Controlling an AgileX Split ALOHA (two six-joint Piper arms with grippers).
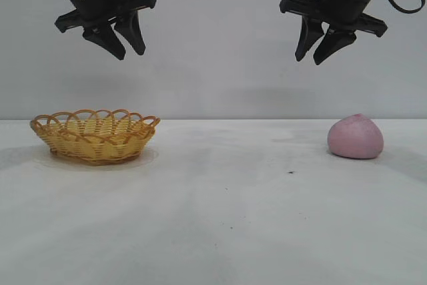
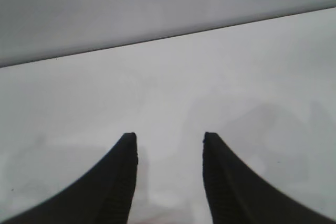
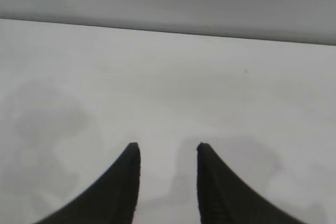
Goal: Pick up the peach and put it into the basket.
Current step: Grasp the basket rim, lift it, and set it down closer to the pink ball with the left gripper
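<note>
A matte pale pink, dome-shaped peach (image 1: 355, 137) sits on the white desk (image 1: 220, 218) near its right edge, toward the back. A shallow oval wicker basket (image 1: 95, 135), yellow with an orange-brown scalloped rim, stands well apart near the left edge. The left gripper (image 1: 130, 50) hangs high above the basket, fingers apart and empty. The right gripper (image 1: 310, 58) hangs high, just left of above the peach, fingers likewise apart, holding nothing.

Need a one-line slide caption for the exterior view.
Both arms raised: open left gripper above the wicker basket, open right gripper above and left of the pink peach on the white table.
</note>
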